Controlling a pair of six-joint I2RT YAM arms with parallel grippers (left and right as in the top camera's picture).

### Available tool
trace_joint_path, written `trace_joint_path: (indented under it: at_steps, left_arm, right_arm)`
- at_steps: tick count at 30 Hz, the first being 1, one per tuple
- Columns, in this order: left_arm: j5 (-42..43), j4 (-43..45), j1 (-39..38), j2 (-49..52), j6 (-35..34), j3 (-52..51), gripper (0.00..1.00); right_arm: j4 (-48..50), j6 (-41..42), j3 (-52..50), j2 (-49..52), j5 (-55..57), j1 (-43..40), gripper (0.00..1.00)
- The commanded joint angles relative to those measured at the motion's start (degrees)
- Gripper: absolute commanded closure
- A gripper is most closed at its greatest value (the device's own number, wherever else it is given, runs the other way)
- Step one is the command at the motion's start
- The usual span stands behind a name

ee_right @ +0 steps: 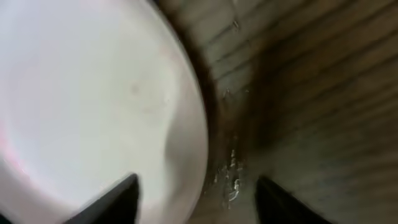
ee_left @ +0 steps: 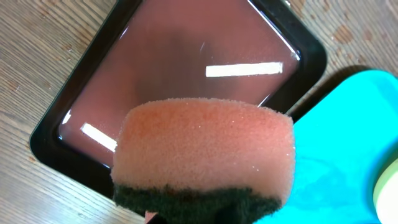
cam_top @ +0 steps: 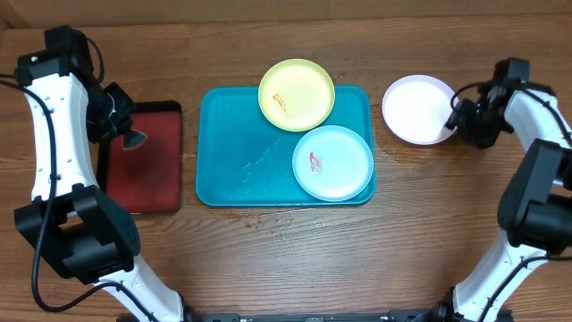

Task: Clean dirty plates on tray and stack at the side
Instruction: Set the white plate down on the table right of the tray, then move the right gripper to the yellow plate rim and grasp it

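Overhead view is the only one that gives the whole layout. The teal tray (cam_top: 223,170) sits mid-frame on the wooden table (cam_top: 268,259). The yellow-green plate (cam_top: 297,94) hangs over the tray's top rim, and the mint-blue plate (cam_top: 333,162) lies in its lower right corner. Both have a small red smear. The white plate (cam_top: 418,109) is off the tray, on the table at upper right, and looks clean from up here. The right gripper (cam_top: 460,116) is at its right edge. The left gripper (cam_top: 134,139) hangs over the dark red tray (cam_top: 143,179) at left.

Left wrist view shows what overhead can't: a sponge (ee_left: 205,149), orange-pink on top with a dark green scrub layer underneath, filling the lower middle of the frame. It's clamped in the left claw, though the fingers themselves are barely visible. The glossy red tray is behind it and a teal tray corner is at lower right.

Right wrist view is blurry. The white plate fills the left side, and its rim runs down between the two dark fingertips (ee_right: 115,199) at the bottom. They're spread well apart, so that claw is open and straddling the rim. Can't tell if either finger actually touches it.
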Motion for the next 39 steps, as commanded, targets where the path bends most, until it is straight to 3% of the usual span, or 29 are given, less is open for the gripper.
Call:
trace_joint_path:
  at_steps: [1, 8, 19, 21, 32, 39]
  left_arm:
    - [0.0, 0.8, -0.3, 0.3, -0.5, -0.2, 0.93]
    - [0.0, 2.2, -0.3, 0.3, -0.6, -0.3, 0.94]
    - [-1.9, 13.5, -0.3, 0.3, -0.6, -9.2, 0.92]
    - [-1.8, 17.2, -0.3, 0.3, -0.6, -12.8, 0.96]
    - [-0.9, 27.5, -0.2, 0.3, -0.6, -24.4, 0.96]
    - [-3.0, 31.5, -0.2, 0.3, -0.6, -28.3, 0.93]
  right_arm:
    - [-2.4, -2.3, 7.2, -8.6, 0.1, 3.0, 0.28]
    - [2.3, -2.5, 10.2, -13.2, -1.7, 13.4, 0.04]
    - [15.3, -2.5, 9.9, -4.7, 0.6, 29.0, 0.0]
    - [16.9, -2.5, 9.9, -2.1, 0.7, 30.0, 0.0]
    - [25.2, -2.6, 9.9, 6.5, 0.1, 32.9, 0.01]
    - [29.8, -9.4, 9.9, 9.6, 0.3, 35.4, 0.04]
